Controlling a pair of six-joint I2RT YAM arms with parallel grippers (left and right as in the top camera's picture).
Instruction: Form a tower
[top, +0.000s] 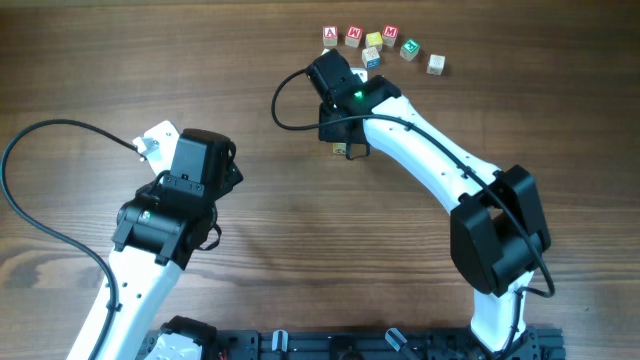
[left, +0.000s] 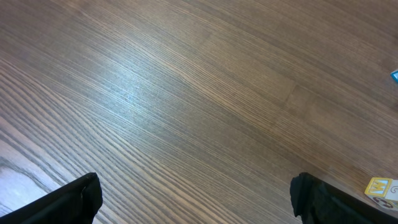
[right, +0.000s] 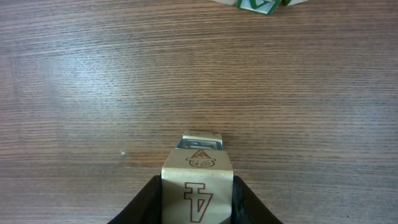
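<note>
1. Closest thing in the right wrist view is the top cube of the tower. It sits bottom centre of the frame: pale wood, a dark red outlined character on the near face and a tiny drawing on the face above it.
2. Right gripper is clamped on that cube. The black fingers press against its two sides, so the cube fills the whole gap.
3. Just above it in the frame, a second cube with a bluish edge peeks out, right up against the held one. Can't tell if the held cube is actually sitting on it, or how many cubes are in the stack.
4. In the left wrist view, the left gripper has its jaws wide apart, down in the two bottom corners. There's only bare table between them, and a yellow cube is off at the lower right edge.
5. In the overhead view, the left arm is at left centre. The tower shows only as a small sliver under the right wrist, upper middle of the frame, well apart from the left arm.
6. Further right, along the top, are the loose cubes, a small cluster with red, yellow, green and blue faces. They're near the tower but not touching it.
</note>
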